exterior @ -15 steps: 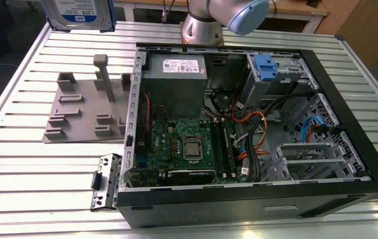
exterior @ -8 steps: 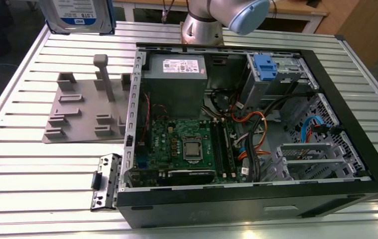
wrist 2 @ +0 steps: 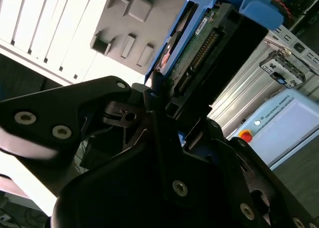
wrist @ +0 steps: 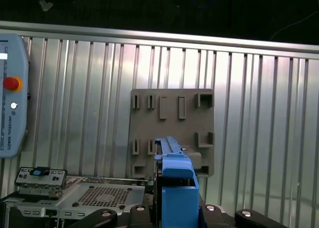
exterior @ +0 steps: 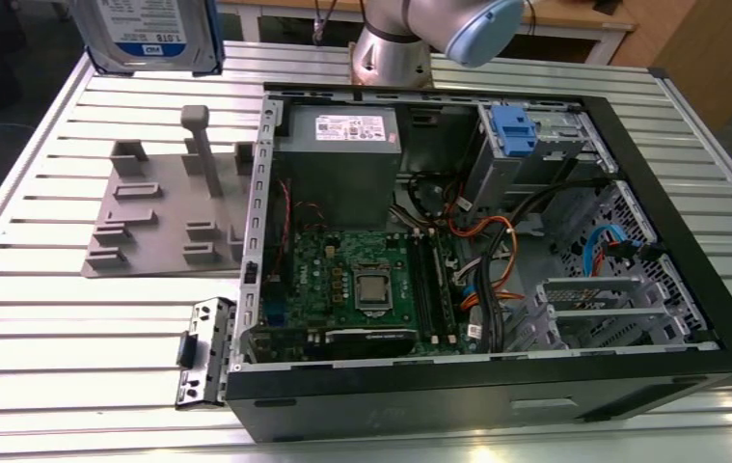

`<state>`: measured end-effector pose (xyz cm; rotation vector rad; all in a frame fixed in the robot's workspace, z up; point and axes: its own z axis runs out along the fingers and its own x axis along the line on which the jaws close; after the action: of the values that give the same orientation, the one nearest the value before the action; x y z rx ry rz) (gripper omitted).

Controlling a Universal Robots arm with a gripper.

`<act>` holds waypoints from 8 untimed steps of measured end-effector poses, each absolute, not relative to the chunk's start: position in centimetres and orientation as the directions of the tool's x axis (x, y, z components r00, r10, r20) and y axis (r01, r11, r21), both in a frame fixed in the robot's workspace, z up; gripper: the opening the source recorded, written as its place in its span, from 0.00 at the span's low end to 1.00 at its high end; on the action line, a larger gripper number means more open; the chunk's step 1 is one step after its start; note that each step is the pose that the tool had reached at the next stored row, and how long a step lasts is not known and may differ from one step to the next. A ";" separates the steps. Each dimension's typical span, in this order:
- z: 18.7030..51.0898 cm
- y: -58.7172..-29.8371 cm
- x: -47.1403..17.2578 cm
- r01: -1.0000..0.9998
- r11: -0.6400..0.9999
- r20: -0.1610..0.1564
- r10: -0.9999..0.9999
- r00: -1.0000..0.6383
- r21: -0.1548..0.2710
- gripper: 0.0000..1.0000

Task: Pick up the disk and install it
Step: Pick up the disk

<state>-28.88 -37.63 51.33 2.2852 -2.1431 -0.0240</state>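
Clamped tight on the disk (wrist 2: 212,41), the gripper (wrist 2: 174,101) held it by its blue carrier, raised above the table at the exterior view's far left, beyond the grey fixture (exterior: 160,222). Installing well would probably mean keeping the carrier square to the drive cage (exterior: 520,154) and clear of the cables (exterior: 495,241).

Blue-framed disk (exterior: 149,39), grey fixture (exterior: 160,224), ribbed silver table (exterior: 57,328).

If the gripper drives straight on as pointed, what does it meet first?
Probably the grey fixture plate lying beyond the held disk in the first wrist view; the gap is unclear.
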 end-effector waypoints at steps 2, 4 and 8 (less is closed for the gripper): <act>51.3 -37.9 -28.8 -0.998 -0.064 -0.005 -0.998 0.064 0.017 0.36; 51.3 -38.2 -28.8 -0.998 -0.064 -0.005 -0.998 0.064 0.017 0.36; 51.3 -38.7 -28.7 -0.998 -0.064 -0.005 -0.998 0.064 0.017 0.36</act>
<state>-28.71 -38.73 51.33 2.2853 -2.1432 -0.0240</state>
